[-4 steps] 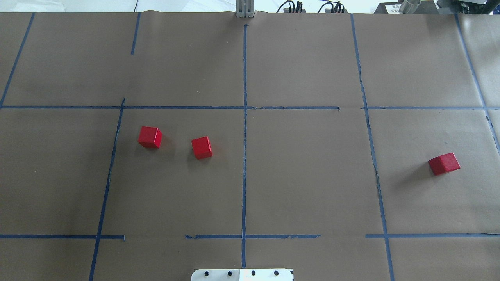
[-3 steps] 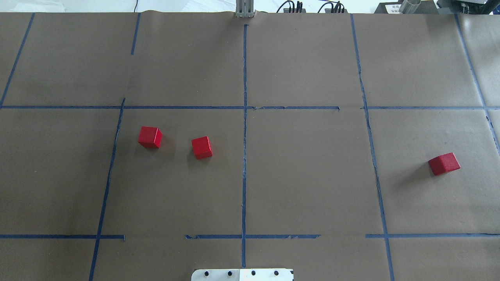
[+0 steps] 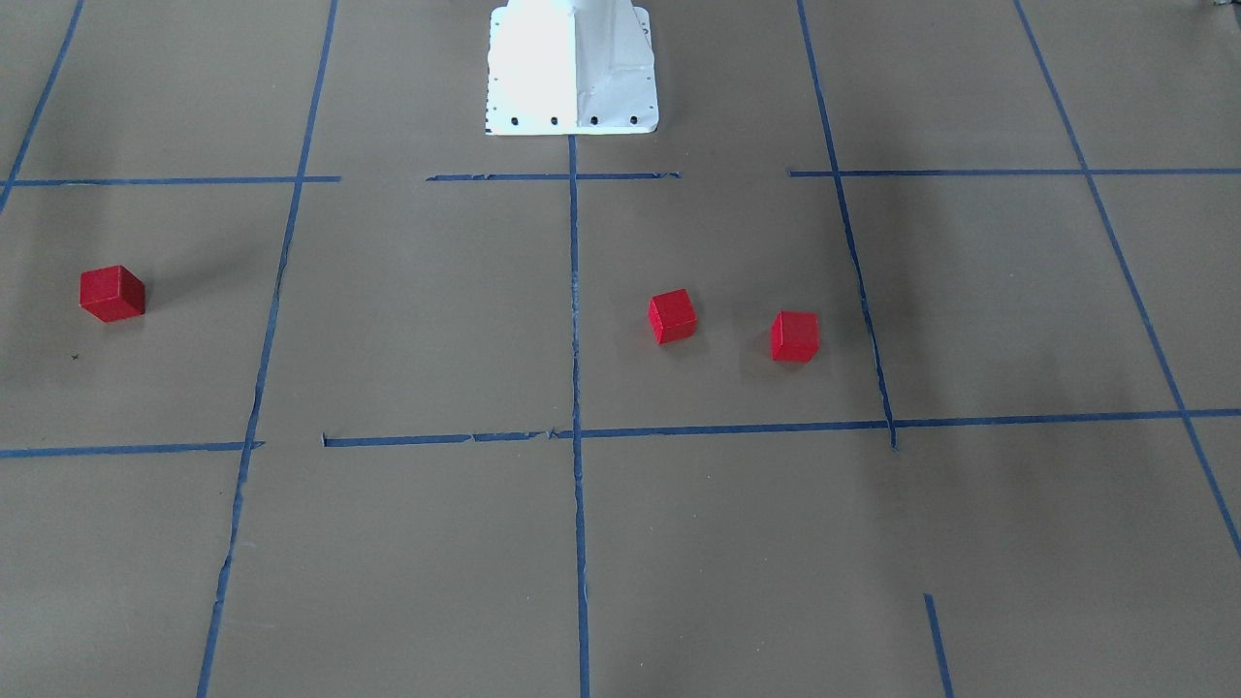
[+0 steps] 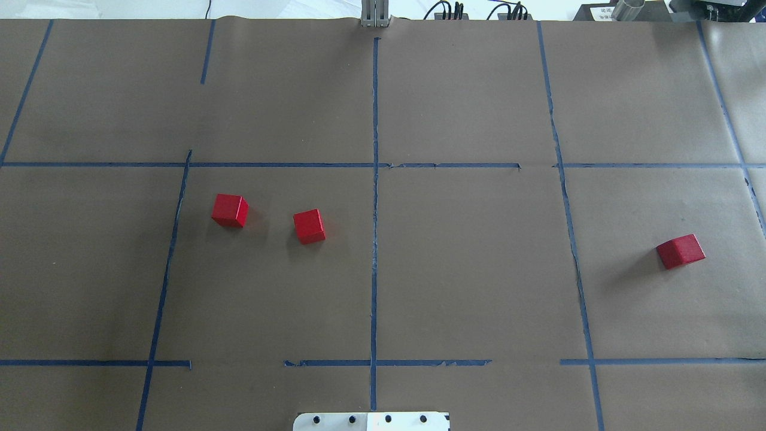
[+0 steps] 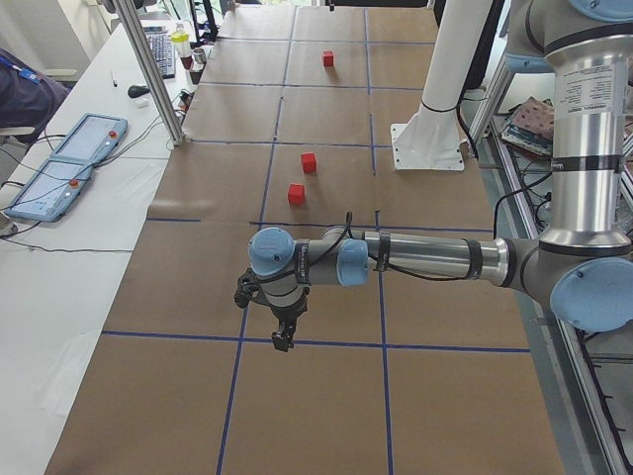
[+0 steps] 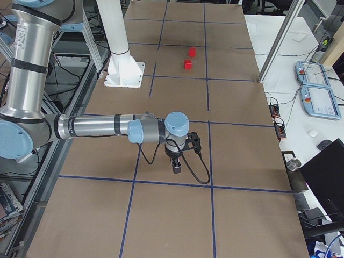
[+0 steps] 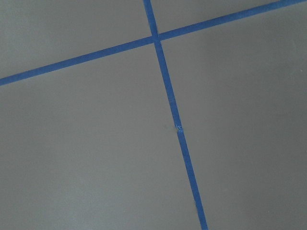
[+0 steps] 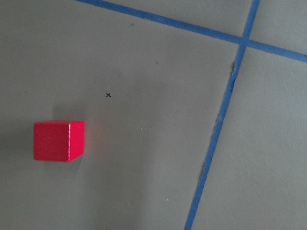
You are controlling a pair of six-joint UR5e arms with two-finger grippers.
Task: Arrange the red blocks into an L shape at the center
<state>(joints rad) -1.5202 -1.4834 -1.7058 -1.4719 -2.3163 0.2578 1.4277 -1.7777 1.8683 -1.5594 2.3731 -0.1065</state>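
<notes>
Three red blocks lie apart on the brown paper. In the overhead view two sit left of centre, one (image 4: 230, 211) and one (image 4: 309, 226), and the third (image 4: 680, 251) lies far right. The front view shows them too: (image 3: 795, 336), (image 3: 672, 316), (image 3: 112, 294). The right wrist view shows one block (image 8: 58, 141) at its lower left. My left gripper (image 5: 282, 336) hangs over a tape crossing, well away from the near blocks (image 5: 296, 193). My right gripper (image 6: 176, 165) hangs low over the table. I cannot tell whether either is open or shut.
Blue tape lines (image 4: 374, 179) divide the paper into squares. The white robot base plate (image 3: 572, 68) stands at the near middle edge. A side table holds teach pendants (image 5: 69, 173) and a metal post (image 5: 148, 69) stands at the table's far edge.
</notes>
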